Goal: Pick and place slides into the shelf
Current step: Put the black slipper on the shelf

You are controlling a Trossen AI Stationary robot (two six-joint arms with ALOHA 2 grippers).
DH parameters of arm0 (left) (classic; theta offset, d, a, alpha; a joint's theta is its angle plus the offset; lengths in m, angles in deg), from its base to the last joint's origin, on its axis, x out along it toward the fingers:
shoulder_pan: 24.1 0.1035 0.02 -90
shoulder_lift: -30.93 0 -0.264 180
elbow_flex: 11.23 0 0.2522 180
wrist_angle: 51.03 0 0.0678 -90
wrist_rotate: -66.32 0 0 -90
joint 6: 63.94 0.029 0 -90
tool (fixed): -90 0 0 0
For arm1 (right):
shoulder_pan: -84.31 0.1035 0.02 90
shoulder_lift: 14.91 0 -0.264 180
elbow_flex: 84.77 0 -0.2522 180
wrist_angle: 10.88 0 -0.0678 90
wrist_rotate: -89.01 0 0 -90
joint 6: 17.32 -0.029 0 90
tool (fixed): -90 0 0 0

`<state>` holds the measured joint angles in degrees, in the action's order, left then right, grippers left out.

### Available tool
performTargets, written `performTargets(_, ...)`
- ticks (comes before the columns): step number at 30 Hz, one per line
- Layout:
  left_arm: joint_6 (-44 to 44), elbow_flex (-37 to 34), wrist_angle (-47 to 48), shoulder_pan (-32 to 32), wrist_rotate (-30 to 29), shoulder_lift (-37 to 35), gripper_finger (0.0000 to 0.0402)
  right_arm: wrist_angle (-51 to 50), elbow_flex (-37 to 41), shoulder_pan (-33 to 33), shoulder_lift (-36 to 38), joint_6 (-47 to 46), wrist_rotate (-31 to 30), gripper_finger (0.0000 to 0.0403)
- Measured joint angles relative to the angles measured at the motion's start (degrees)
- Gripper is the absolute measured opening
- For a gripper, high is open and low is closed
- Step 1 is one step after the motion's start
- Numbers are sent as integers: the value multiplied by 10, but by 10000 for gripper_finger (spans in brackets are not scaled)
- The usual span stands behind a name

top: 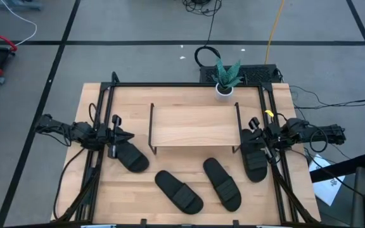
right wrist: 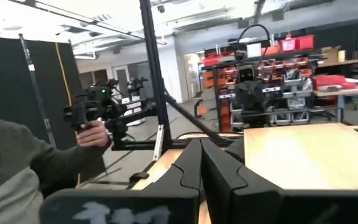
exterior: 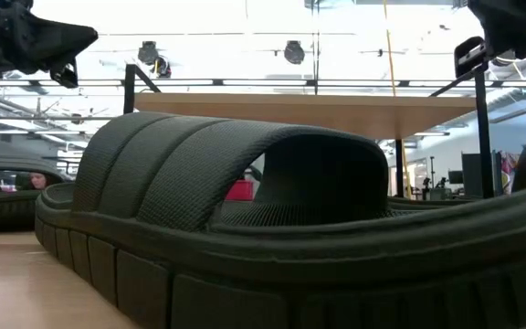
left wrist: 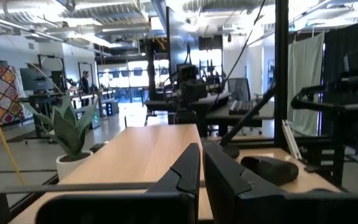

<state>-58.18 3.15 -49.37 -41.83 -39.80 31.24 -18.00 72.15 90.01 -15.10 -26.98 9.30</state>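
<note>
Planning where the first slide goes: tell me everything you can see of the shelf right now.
The shelf is a low rack with a light wooden rectangular top board on thin black wire side frames. It stands upright on the table's far middle, just in front of a small potted plant. Its top board is bare, and no slide or gripper touches it. From above, whatever lies beneath the board is hidden.

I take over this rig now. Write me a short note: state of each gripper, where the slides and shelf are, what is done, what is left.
Left gripper: shut, empty, above the far-left slide.
Right gripper: shut, empty, above the far-right slide.
Shelf: mid-table, its top board bare.
Other two slides: flat on the table, in front of the shelf.
Done: no slide on the shelf's top.
Left: apparently all four slides.
</note>
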Motion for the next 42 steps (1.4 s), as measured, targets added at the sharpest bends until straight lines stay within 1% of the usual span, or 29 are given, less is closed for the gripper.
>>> performTargets(2,5,0,-10,0,0,0,26,22,0,0,-2,38,0,0)
performTargets(4,37,0,-23,0,-6,0,26,27,-9,0,-2,54,-11,0)
performTargets(7,101,0,-27,0,-28,1,26,-9,-49,0,-7,80,-71,1)
performTargets(9,123,0,-27,0,-45,1,26,-69,-91,0,-14,95,-120,5)
performTargets(12,125,0,-26,0,-70,1,26,-165,-163,0,-38,99,-214,21)
performTargets(15,139,0,-27,0,-98,1,26,-260,-241,0,-78,62,-294,48)
performTargets(18,164,0,-33,0,-132,1,26,-361,-317,0,-127,24,-343,78)
performTargets(21,167,0,-30,0,-173,1,26,-455,-382,-1,-177,-16,-345,102)
performTargets(24,143,0,-30,0,-204,1,26,-544,-443,-1,-234,-70,-349,112)
performTargets(28,119,0,-32,0,-203,1,26,-680,-509,-6,-301,-118,-361,119)
performTargets(31,122,0,-31,0,-202,1,26,-763,-537,-19,-335,-149,-347,129)
performTargets(35,121,0,-32,0,-202,1,26,-832,-540,-37,-358,-184,-278,152)
performTargets(36,121,0,-32,0,-201,1,26,-841,-536,-40,-362,-190,-252,160)
performTargets(40,121,0,-32,0,-201,1,26,-838,-501,-43,-375,-194,-137,188)
performTargets(42,121,0,-32,0,-201,1,26,-825,-477,-43,-381,-182,-91,197)
